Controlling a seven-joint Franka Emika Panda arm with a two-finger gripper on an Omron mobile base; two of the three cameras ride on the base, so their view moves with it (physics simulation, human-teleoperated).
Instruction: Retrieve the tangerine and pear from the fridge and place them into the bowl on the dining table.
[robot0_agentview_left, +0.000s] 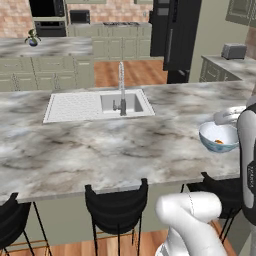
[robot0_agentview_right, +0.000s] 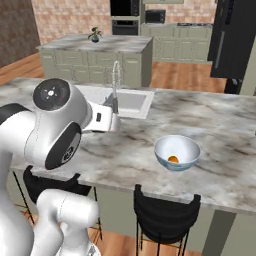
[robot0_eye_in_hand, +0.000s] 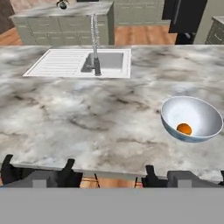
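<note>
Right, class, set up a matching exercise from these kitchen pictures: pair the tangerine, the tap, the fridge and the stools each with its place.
Things:
1. tangerine
2. tap
3. fridge
4. stools

Places:
A. at the sink
B. under the marble dining table
C. inside the bowl
D. far side of the room

Pairs: 1-C, 2-A, 3-D, 4-B

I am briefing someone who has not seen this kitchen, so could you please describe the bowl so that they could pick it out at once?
Start at the long dining table with the veined marble top and the sink set into it. The bowl stands on that top, to the right of the sink and nearer the stools' edge. It is the one round white dish there, pale blue outside, with the tangerine inside.
</note>
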